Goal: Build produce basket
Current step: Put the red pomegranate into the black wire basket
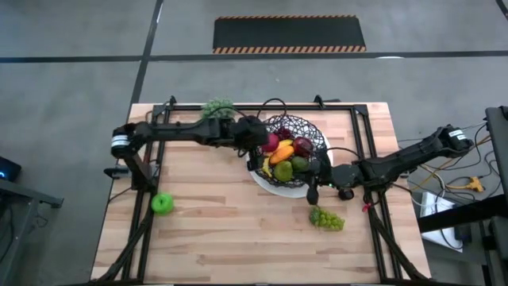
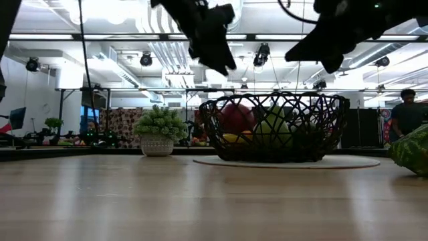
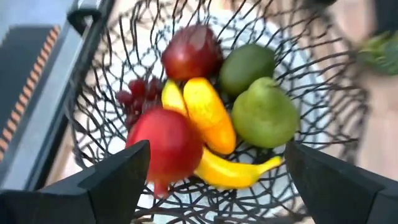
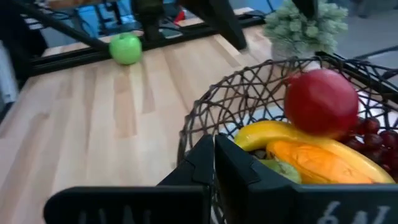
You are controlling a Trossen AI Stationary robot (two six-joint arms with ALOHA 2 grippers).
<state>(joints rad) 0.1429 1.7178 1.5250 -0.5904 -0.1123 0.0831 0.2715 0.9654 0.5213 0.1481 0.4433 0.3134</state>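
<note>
Green grapes lie on the table just outside the basket, close beside the right gripper, whose jaws are closed and empty. That arm is nearer; the bunch's long axis runs roughly sideways. The left gripper hovers wide open, holding nothing, over the basket, far from the green apple.

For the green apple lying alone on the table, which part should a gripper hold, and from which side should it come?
Judging from the views, come straight down on the green apple and close on its widest middle. It is round and stands alone on bare wood, far from the basket, so nothing blocks a top approach. The left gripper, open over the basket, belongs to the nearer arm.
</note>
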